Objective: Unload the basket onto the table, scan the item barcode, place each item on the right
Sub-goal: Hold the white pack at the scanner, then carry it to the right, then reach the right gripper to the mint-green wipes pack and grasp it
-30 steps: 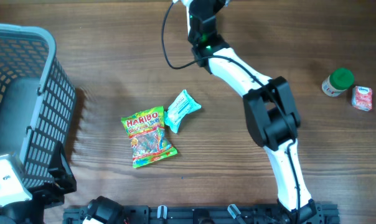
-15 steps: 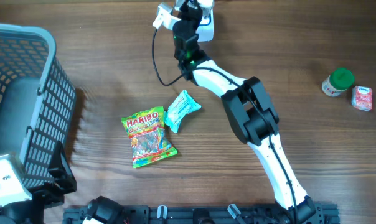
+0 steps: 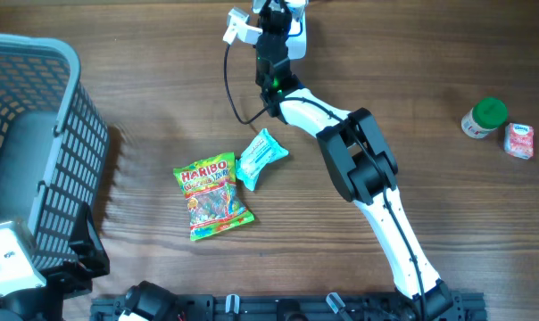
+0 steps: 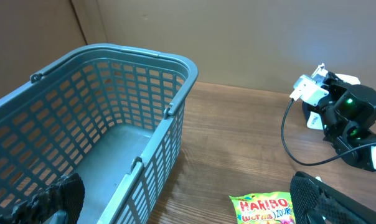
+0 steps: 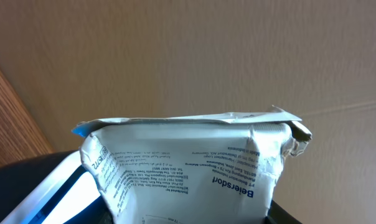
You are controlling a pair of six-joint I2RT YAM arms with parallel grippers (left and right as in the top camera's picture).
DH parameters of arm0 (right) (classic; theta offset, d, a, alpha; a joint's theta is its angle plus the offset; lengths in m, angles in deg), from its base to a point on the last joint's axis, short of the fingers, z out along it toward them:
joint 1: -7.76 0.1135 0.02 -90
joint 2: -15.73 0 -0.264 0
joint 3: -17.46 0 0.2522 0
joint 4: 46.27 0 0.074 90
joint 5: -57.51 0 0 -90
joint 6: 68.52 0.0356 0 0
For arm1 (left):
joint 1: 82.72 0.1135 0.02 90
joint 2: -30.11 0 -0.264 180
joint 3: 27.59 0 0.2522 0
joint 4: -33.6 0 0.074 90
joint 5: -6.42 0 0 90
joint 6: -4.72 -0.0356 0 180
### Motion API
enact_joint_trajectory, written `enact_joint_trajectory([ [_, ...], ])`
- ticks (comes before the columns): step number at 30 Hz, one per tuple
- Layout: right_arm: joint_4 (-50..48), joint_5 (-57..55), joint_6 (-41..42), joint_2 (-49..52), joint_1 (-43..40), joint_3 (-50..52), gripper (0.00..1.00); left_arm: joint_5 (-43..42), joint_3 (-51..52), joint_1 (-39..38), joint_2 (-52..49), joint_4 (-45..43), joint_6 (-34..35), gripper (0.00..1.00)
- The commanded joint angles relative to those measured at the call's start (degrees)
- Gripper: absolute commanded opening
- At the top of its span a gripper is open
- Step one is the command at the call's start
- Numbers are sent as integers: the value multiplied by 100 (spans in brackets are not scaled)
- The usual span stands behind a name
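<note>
Packet held up at the table's far side, barcode not yet in sight

Right gripper (image 3: 278, 18) is closed partway on a white printed packet (image 5: 188, 168) and holds it above the far side of the table, while the left gripper (image 4: 191, 205) hangs wide apart with nothing in it near the basket (image 4: 175, 93). For a good scan I would turn the wrist slowly until the barcode panel faces the reader squarely, keep the crumpled film taut, then hold steady (a white scanner stands just under the right gripper). Only the right wrist view shows the packet's fine print and bent top corner, with no bars I can make out. Only the overhead shows the Haribo bag (image 3: 211, 196) touching a teal packet (image 3: 261, 158) mid-table.
</note>
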Motion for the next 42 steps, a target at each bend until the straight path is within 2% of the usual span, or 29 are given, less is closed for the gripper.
enact_joint_trajectory([
  [1, 232, -601, 238, -409, 0, -144, 41, 33, -15, 15, 0, -15, -70, 100],
  [3, 1189, -916, 664, -850, -98, -144, 38, 33, -15, 15, 0, -15, -70, 100],
  [6, 2015, -1355, 1419, -1429, -391, -144, 39, 33, -15, 15, 0, -15, -70, 100],
  [9, 3377, -1853, 2535, -1773, -1102, -144, 40, 33, -15, 15, 0, -15, -68, 100],
  [11, 4439, -1930, 3388, -1773, -1633, -131, 44, 33, -15, 15, 0, -15, -68, 100],
  [15, 6223, -1513, 5407, -1751, -2535, -66, 45, 33, -15, 15, 0, -15, -70, 100],
  [23, 7471, 354, 8487, -1480, -2988, 70, 47, 33, -15, 15, 0, -15, -70, 100],
  [27, 7884, 645, 9176, -1427, -3571, 85, 48, 33, -15, 15, 0, -15, -68, 100],
  [30, 8054, 1043, 9250, -1427, -4026, 85, 53, 33, -15, 15, 0, -15, -68, 100],
  [31, 8155, 1121, 9254, -1427, -4186, 85, 62, 33, -15, 15, 0, -15, -68, 100],
  [33, 8332, 1147, 9228, -1456, -4323, 17, 99, 33, -15, 15, 0, -15, -70, 100],
  [37, 8861, 1897, 8865, -1943, -4166, -509, 100, 33, -15, 15, 0, -15, -68, 100],
  [40, 9239, 3364, 9062, -2745, -3775, -621, 100, 33, -15, 15, 0, -15, -70, 100],
  [41, 9506, 3936, 9484, -3077, -3539, -621, 100, 33, -15, 15, 0, -13, -70, 100],
  [42, 9718, 4312, 10336, -3233, -3362, -621, 99, 33, -15, 15, 0, -15, -68, 100],
])
